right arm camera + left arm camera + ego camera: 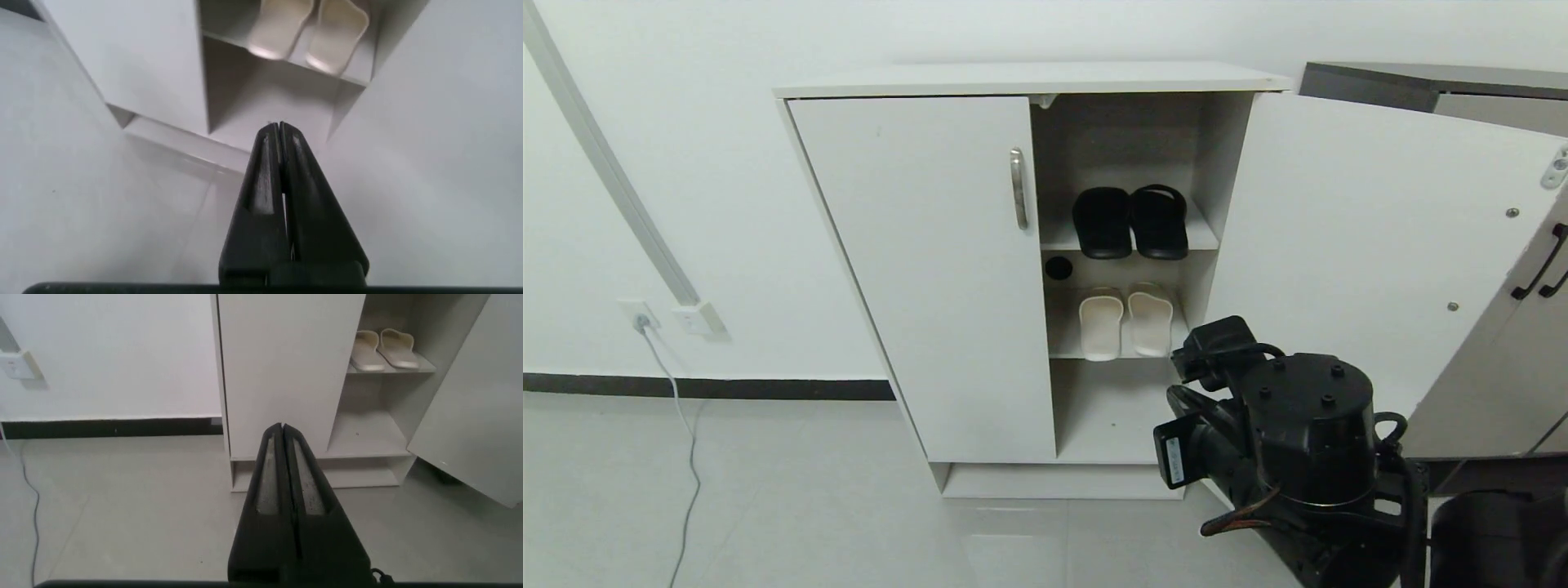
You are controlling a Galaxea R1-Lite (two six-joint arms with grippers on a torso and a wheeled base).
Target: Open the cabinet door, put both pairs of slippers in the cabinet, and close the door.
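The white cabinet [1029, 80] stands against the wall with its left door [931, 278] shut and its right door [1364, 245] swung wide open toward 3 o'clock. A metal handle [1018, 189] runs upright along the shut door's inner edge.

In the open half, 2 pairs sit on 2 shelves. The black slippers [1129, 222] lie side by side on the upper shelf. The cream slippers [1125, 322] lie side by side on the shelf directly below, at 6 o'clock from the black pair. The bottom compartment lies beneath them.

The right arm [1298, 441] hangs low at about 5 o'clock from the cabinet opening, just in front of the open door. The right end effector [279, 131] has its fingers pressed together with nothing between them and points toward the cabinet's base below the cream pair. The left end effector [281, 433] is likewise closed tight and empty, aimed at the foot of the shut door above the tiled floor [768, 506].

A wall socket [637, 314] sits at 9 o'clock from the cabinet, with a cable [690, 441] trailing down. A grey cabinet [1462, 90] stands behind the open door.
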